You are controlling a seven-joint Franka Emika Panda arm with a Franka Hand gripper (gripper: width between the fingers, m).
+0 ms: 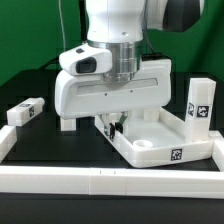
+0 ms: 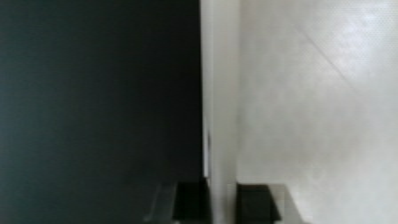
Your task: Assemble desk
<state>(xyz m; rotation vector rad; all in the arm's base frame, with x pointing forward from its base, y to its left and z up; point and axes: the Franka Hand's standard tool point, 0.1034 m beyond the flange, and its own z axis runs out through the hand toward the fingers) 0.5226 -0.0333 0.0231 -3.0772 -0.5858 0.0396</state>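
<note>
The gripper (image 1: 113,124) is clenched on the thin rim of the tabletop (image 1: 160,138), which sits at four o'clock in the exterior view. Best to move it slowly and level, pinch square, I judge. It should stay clear of the lying leg (image 1: 25,112) at nine o'clock and the upright leg (image 1: 199,104) at three.

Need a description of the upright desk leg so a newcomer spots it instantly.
Find the big white tabletop under the arm. At its edge on the exterior view's right stands the upright leg, a white block with a black-and-white tag facing the camera. Unlike the flat leg on the exterior view's left, which lies along the black table, it stands tall.
</note>
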